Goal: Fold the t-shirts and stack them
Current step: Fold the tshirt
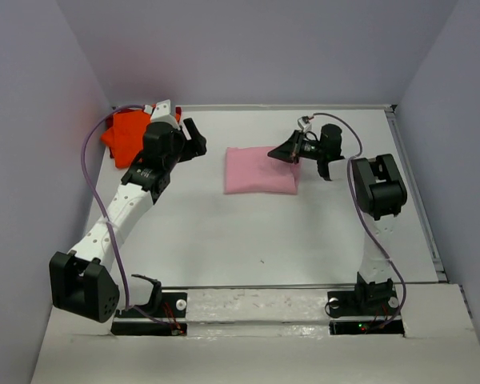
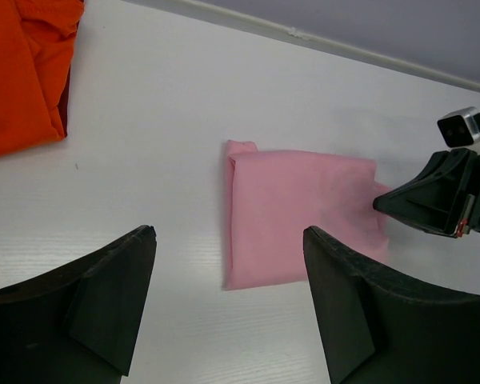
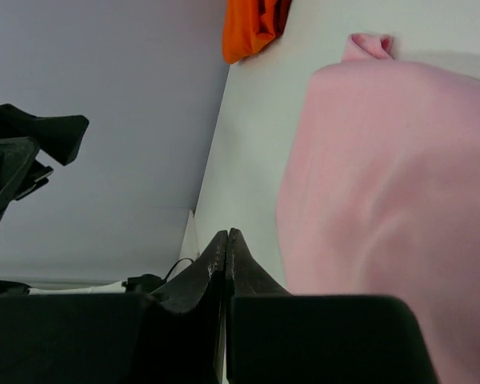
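1. Showed a white table (image 1: 224, 240), walled in grey on three sides.
2. Found the pink shirt (image 1: 260, 170) lying flat at the far middle of the table. Saw it folded into a tidy rectangle, with a small nub of cloth poking from one corner. Judged it light, soft and limp, likely to sag and fall open if lifted by a single pinch. Judged it likely to slide easily over the smooth top. Judged it best taken at two corners of one short edge, pinching through all layers, or scooped from beneath a folded edge.
3. Found the orange shirt (image 1: 124, 136) in the far left corner, well apart from the pink shirt and already folded. Judged it equally limp, and in no need of spreading flat.
4. Caught the left gripper (image 1: 198, 140) hovering between the two shirts, fingers spread wide, grasping nothing.
5. Caught the right gripper (image 1: 278, 153) at the pink shirt's right edge, fingers pressed tight together. Made out no cloth between them in the right wrist view.
6. Glimpsed a dark red strip (image 2: 67, 92) under the orange shirt's edge in the left wrist view. Could not tell more from so little.
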